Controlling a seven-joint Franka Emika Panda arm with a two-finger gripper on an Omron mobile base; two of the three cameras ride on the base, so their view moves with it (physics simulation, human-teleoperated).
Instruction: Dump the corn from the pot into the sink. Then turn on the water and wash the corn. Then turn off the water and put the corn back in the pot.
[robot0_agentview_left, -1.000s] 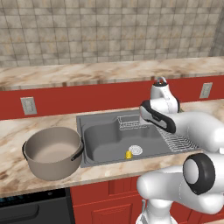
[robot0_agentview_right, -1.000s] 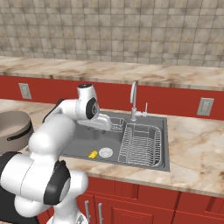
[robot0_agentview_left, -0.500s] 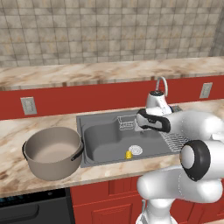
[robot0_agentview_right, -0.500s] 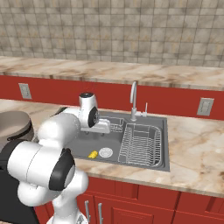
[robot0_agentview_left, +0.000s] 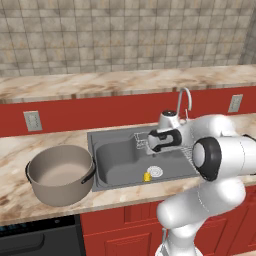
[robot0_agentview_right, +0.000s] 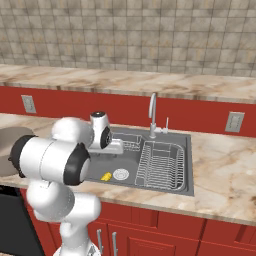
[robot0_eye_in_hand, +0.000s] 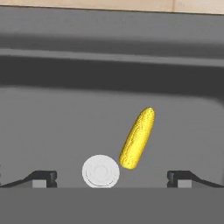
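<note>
The small yellow corn (robot0_eye_in_hand: 138, 138) lies on the floor of the dark grey sink (robot0_eye_in_hand: 52, 118), just beside the round silver drain (robot0_eye_in_hand: 101, 171). From the base views the corn (robot0_agentview_left: 147, 176) (robot0_agentview_right: 106, 176) rests near the front wall of the sink (robot0_agentview_left: 115, 160) (robot0_agentview_right: 131, 161). My gripper (robot0_eye_in_hand: 112, 177) (robot0_agentview_left: 149, 144) (robot0_agentview_right: 121, 147) hangs over the basin above the corn, open, with nothing between its fingertips. On the counter left of the sink, the taupe-grey pot (robot0_agentview_left: 60, 175) stands upright with a bare beige inside.
A curved faucet (robot0_agentview_left: 183, 102) (robot0_agentview_right: 152, 115) rises behind the sink. A wire dish rack (robot0_agentview_right: 162, 162) fills the right basin, and a small wire basket (robot0_agentview_right: 131, 145) sits at the back. A black stove front (robot0_agentview_left: 30, 240) lies below the pot.
The hand has come down and moved left, from beside the faucet to low over the left basin. The corn and pot have stayed put. The jaws have stayed open.
</note>
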